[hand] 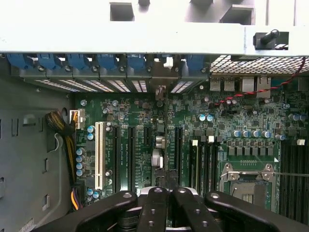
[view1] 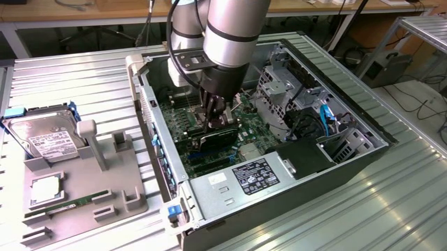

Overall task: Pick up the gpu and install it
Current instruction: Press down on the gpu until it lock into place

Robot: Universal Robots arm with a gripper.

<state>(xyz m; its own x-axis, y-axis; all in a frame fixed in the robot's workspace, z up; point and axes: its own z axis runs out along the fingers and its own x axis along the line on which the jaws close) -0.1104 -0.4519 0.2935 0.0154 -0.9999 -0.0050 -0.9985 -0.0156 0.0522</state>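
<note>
The gpu (view1: 220,137), a thin black card, hangs upright inside the open computer case (view1: 363,157), just above the green motherboard (view1: 244,137). My gripper (view1: 215,121) is shut on its upper edge. In the wrist view the gripper (hand: 167,191) has its black fingers (hand: 154,205) pressed together, and the gpu (hand: 166,175) shows edge-on as a thin dark line between them. That line runs over the motherboard (hand: 241,121) between two long black slots (hand: 178,154), towards the rear bracket openings (hand: 140,86). Whether the card touches a slot I cannot tell.
A grey fixture (view1: 84,178) at the exterior view's left holds the silver hard drive (view1: 45,137), a processor (view1: 45,189) and a green memory stick (view1: 70,205). Inside the case, the power supply (view1: 252,175) and drive cage (view1: 279,89) flank the card. A white slot (hand: 100,154) and empty processor socket (hand: 246,179) lie nearby.
</note>
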